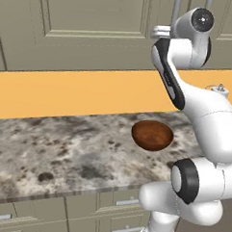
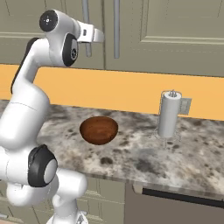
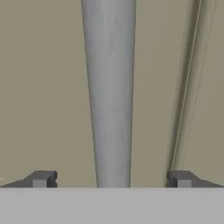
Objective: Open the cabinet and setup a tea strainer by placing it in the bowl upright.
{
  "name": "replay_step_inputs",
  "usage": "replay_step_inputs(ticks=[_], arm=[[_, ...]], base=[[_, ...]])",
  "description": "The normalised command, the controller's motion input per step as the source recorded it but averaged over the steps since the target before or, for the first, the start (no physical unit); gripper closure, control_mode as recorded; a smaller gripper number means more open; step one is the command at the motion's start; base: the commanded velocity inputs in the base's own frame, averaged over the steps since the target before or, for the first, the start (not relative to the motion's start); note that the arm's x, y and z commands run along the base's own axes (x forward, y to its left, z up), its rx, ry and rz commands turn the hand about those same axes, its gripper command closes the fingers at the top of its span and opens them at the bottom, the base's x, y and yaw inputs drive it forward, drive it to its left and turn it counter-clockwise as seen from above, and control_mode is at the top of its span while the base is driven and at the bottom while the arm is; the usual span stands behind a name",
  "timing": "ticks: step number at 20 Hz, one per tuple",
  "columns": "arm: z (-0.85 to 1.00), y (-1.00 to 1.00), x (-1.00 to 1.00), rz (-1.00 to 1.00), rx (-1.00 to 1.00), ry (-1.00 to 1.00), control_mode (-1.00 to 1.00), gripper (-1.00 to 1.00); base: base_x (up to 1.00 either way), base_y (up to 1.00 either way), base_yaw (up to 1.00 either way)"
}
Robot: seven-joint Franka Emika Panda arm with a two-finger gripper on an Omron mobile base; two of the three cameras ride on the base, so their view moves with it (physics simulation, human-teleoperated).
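The cabinet [image 1: 94, 20] takes up the far wall above the tabletop, its grey-beige recessed-panel door shut, with an orange strip of wall between its lower edge and the stone surface. Its long vertical silver bar handle [image 2: 86, 26] hangs at the door's right edge, just beside a second bar belonging to the narrower matching door [image 2: 175, 26] to the right.

The speckled grey-brown tabletop [image 1: 53, 148] runs left to right below, with small drawers [image 1: 128, 201] under its near edge.

The white arm [image 1: 204, 122] rises from the near side and bends back toward the wall, reaching up to the cabinet handle.

A paper towel holder [image 2: 169, 114] stands upright on the tabletop at the right, near the orange wall, well apart from the bowl.

The bowl [image 2: 99, 129], dark reddish-brown and round, sits upright on the tabletop roughly in the middle, nearer the wall than the front edge, and nothing shows inside it.

The hand [image 3: 111, 179] is raised at the level of the cabinet handle. In the hand view its two dark fingertips [image 3: 41, 178] stand spread fully wide, one on either side of the silver bar [image 3: 110, 96], which runs straight up between them. A clear gap remains on both sides of the bar, so the hand grips nothing.
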Motion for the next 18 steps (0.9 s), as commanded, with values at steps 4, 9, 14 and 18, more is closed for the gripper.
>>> replay_step_inputs(ticks=[4, 9, 14, 18], arm=[[0.00, -0.02, 0.43, 0.00, 0.00, 0.00, -1.00, -1.00], [0.00, -0.10, 0.50, 0.00, 0.00, 0.01, -1.00, -1.00], [0.00, 0.00, 0.18, 0.00, 0.00, 0.00, -1.00, -1.00], [0.00, 0.00, 0.00, 0.00, 0.00, 0.00, -1.00, -1.00]], base=[[0.00, 0.00, 0.00], [0.00, 0.00, 0.00], [0.00, 0.00, 0.00], [0.00, 0.00, 0.00]])
